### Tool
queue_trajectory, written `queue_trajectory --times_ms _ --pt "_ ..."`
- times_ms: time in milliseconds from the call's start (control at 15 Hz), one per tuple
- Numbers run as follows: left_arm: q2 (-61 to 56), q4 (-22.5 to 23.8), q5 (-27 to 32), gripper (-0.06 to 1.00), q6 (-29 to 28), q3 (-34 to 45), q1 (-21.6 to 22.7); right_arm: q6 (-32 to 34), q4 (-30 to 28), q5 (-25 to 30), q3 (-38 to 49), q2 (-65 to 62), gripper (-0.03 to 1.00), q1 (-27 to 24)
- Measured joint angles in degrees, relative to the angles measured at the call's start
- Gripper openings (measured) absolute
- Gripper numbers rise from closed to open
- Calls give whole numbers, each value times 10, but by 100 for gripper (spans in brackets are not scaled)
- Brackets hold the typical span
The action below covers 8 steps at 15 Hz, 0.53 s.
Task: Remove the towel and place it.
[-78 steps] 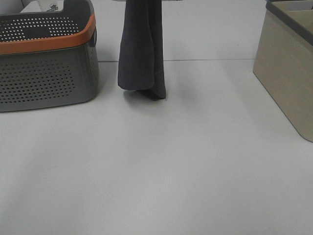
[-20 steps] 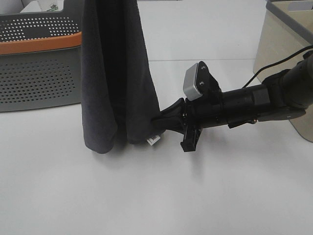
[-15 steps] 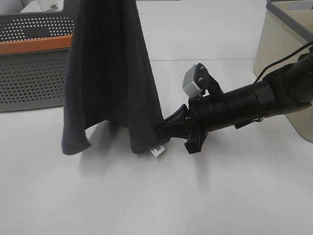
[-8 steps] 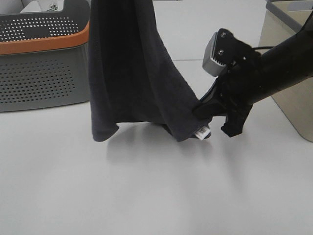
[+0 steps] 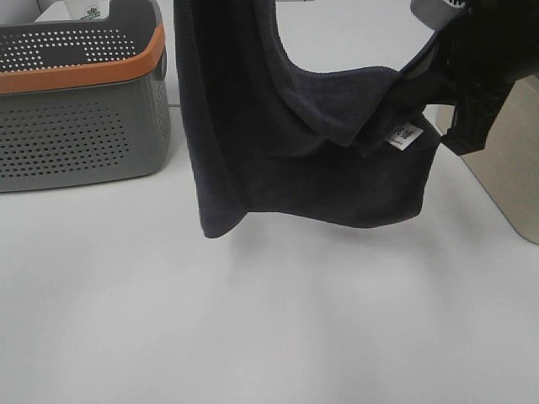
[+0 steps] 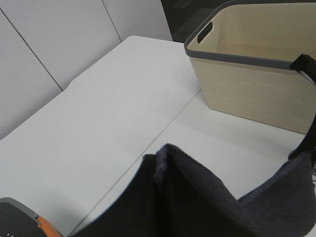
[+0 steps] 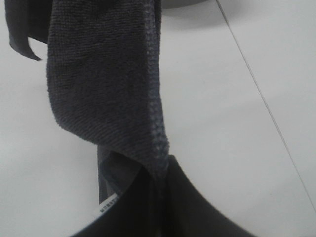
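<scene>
We hold the towel (image 5: 286, 168) aloft over the white desk (image 5: 253, 337), the right end effector (image 5: 408, 84) up high and pinching its tagged corner, the left end effector, unseen above, clamped on its other end.

1. White matte table (image 5: 269, 337) fills the scene, with a thin seam (image 6: 168, 126) running across it.
2. Beige bin (image 5: 505, 160) with a grey rim stands on the table just beside the right gripper (image 5: 413, 84), on its outer side.
3. Grey perforated basket (image 5: 76, 126) with an orange rim band sits well apart from that gripper, across the table.
4. White wall panels (image 6: 59, 34) stand behind the table; dark floor (image 6: 182, 10) shows past the bin.
5. Light is soft and even, leaving only a faint shadow on the tabletop.
</scene>
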Motion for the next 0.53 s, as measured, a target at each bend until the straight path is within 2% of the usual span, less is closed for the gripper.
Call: queue_trajectory --times_ms 133,267,400,533 --pt "2 8 -20 0 -28 0 20 2 -10 0 -1 0 2 0" --pt "7 1 -47 0 -90 0 79 45 -41 1 -1 0 2 0" --pt "11 -9 -50 0 -107 6 112 84 -54 0 -1 0 2 0" --pt "11 -28 -153 0 -108 99 118 103 -64 -8 -1 0 2 0"
